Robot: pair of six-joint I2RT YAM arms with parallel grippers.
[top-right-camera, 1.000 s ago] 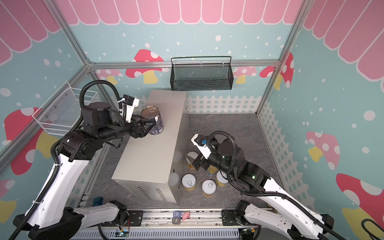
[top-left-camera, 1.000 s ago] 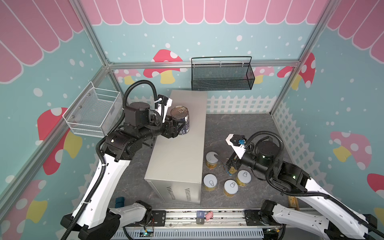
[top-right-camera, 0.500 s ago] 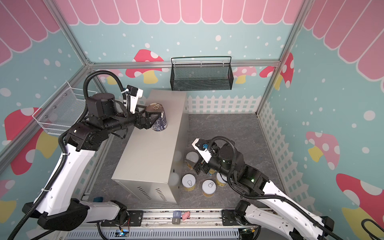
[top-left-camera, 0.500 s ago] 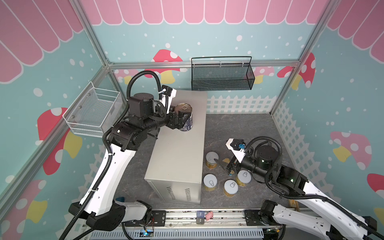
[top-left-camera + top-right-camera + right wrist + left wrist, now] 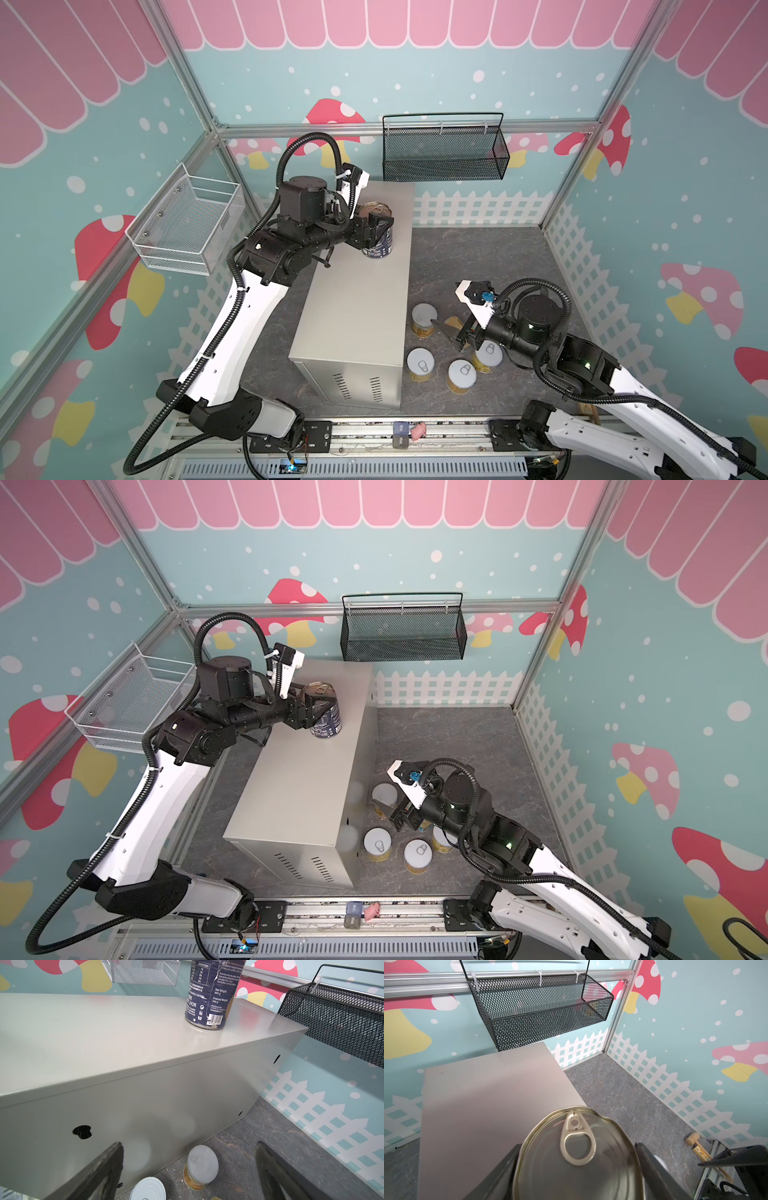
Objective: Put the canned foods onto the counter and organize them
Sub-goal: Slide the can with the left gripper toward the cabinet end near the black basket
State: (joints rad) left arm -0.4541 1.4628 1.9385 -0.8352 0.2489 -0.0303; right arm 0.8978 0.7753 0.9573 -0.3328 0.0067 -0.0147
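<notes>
**Navy can gripped on the counter; right jaws wide over the floor cans**

In both top views the left gripper (image 5: 376, 230) reaches in from 9 o'clock and is clenched on the navy can (image 5: 327, 719), with one finger on each side of its upper wall. The left wrist view shows the pull-tab lid filling the space between the two fingers. The can's base is on the counter (image 5: 357, 299), at the 12 o'clock end of its top and toward the 3 o'clock edge. I cannot tell whether the can stands fully upright.

The right gripper (image 5: 451, 332) hangs above the floor at 3 o'clock of the counter, with its jaws spread and nothing in them. The white-lidded can (image 5: 423, 318) stands at 10 o'clock of it. The flat gold tin (image 5: 453, 322) lies just beside the jaws. Three short yellow cans (image 5: 461, 374) cluster around 6 o'clock.
</notes>
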